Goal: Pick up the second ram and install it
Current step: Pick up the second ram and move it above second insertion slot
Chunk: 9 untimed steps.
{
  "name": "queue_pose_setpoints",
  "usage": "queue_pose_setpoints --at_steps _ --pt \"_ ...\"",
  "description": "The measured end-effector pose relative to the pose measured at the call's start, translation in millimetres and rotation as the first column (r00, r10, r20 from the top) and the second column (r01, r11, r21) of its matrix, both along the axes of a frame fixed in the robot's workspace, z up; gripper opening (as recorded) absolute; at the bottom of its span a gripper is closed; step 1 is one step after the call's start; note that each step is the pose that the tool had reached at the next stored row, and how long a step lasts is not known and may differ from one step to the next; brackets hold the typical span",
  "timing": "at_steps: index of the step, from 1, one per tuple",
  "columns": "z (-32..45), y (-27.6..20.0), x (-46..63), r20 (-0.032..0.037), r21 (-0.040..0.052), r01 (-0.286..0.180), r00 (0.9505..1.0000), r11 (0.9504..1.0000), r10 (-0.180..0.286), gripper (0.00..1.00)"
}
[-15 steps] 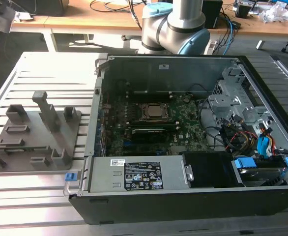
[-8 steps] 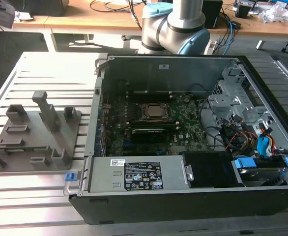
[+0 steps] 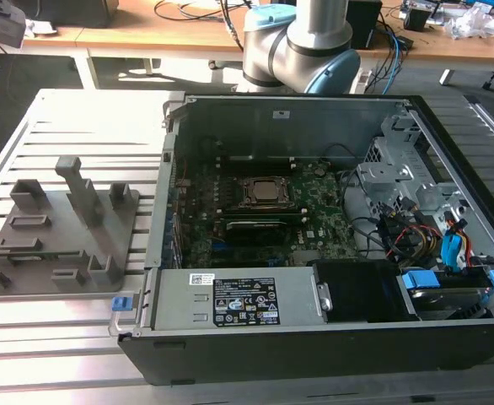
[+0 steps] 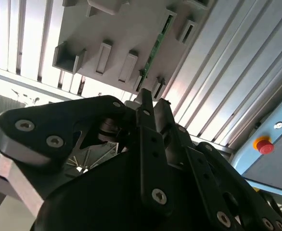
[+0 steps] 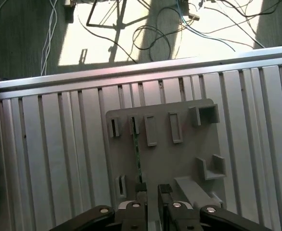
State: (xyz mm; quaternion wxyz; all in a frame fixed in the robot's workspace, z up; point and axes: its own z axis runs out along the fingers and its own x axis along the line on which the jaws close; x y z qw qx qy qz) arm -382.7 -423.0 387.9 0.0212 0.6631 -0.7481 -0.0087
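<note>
The second ram [image 5: 136, 150] is a thin green stick standing on edge in slots of the grey holder plate [image 5: 179, 159]; in the second wrist view the ram [image 4: 155, 46] sits on the same plate [image 4: 126, 29]. My gripper [image 5: 152, 189] hovers above the plate's near edge, apart from the stick. One fingertip [image 5: 141, 188] lines up with the stick's end. In the second wrist view the gripper [image 4: 153, 101] has black fingers a narrow gap apart, with nothing between them. The holder plate [image 3: 61, 228] lies at the exterior view's left, beside the open computer case [image 3: 314, 219].
Inside the case are the square processor socket [image 3: 266, 192], a dark module [image 3: 260, 226] just in front of it, and drive cables [image 3: 432, 240] at the exterior view's right. Upright grey blocks [image 3: 83, 190] rise from the plate. A red button [image 4: 264, 145] sits on a box. The slatted table [image 5: 49, 144] surrounds the plate.
</note>
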Motion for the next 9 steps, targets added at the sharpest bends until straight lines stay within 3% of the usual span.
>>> queue_pose_setpoints --at_steps 2,3,4,5,9 --pt "-0.2 0.1 0.0 0.0000 0.0012 0.000 1.0000 1.0000 0.000 0.24" --pt "-1.2 0.0 -0.1 0.0001 0.0070 -0.001 1.0000 1.0000 0.001 0.24" --pt "-1.9 -0.1 0.0 0.0000 0.0208 -0.006 1.0000 0.9998 0.006 0.24" --pt "-2.0 0.0 0.0 0.0001 0.0259 -0.027 0.9996 0.9993 0.027 0.24" --pt "-2.0 -0.1 0.0 0.0002 0.0281 -0.043 0.9991 0.9987 0.043 0.24"
